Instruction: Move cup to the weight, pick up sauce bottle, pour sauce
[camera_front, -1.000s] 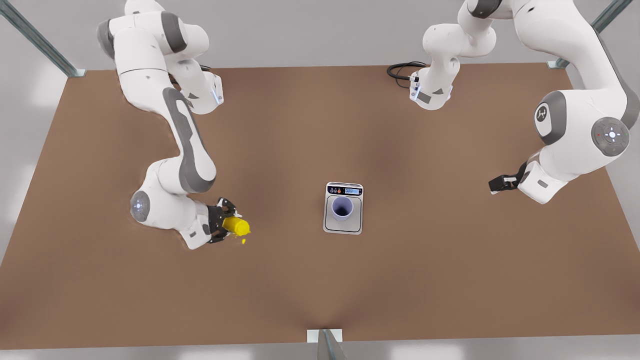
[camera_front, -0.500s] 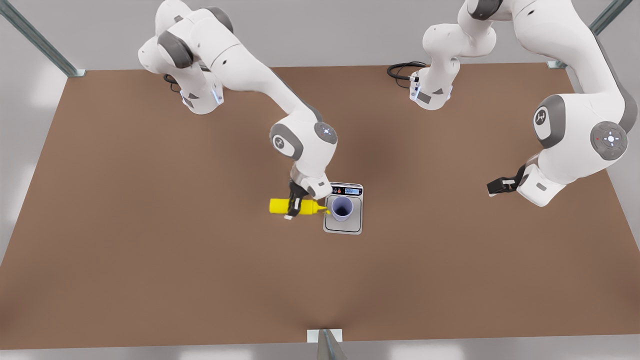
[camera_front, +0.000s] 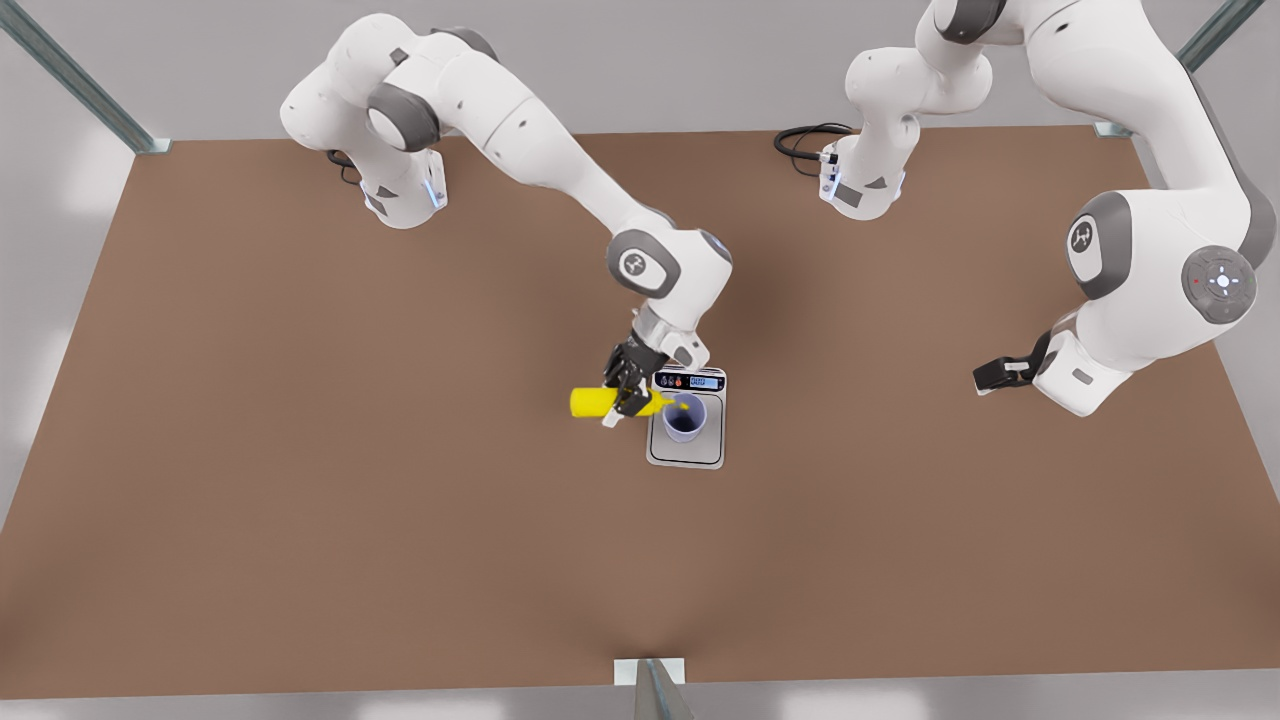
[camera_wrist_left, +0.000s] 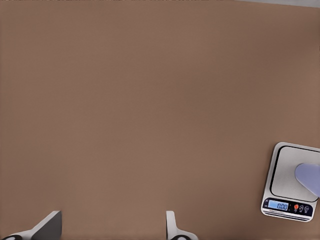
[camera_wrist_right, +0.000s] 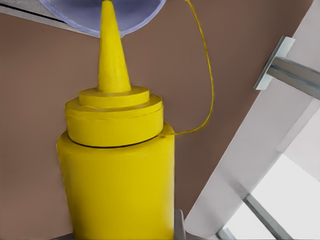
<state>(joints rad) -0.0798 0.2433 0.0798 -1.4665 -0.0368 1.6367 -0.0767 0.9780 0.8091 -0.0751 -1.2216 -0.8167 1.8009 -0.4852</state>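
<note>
Brown table (camera_front: 300, 500): right end effector (camera_front: 628, 392) grips the yellow squeeze sauce bottle (camera_front: 600, 402) at 9 o'clock of the lavender-blue round cup (camera_front: 684, 417) on the white-rimmed steel scale (camera_front: 686, 455). Left end effector (camera_front: 992, 375) waits open at 3 o'clock, well apart.

The right gripper (camera_front: 628, 392) is clamped on the small yellow cylindrical squeeze bottle (camera_front: 598, 402); the left gripper (camera_front: 985, 377) is held with fingers (camera_wrist_left: 172, 231) spread.

bright even light, soft shadows on the table (camera_front: 300, 500), no glare
</note>
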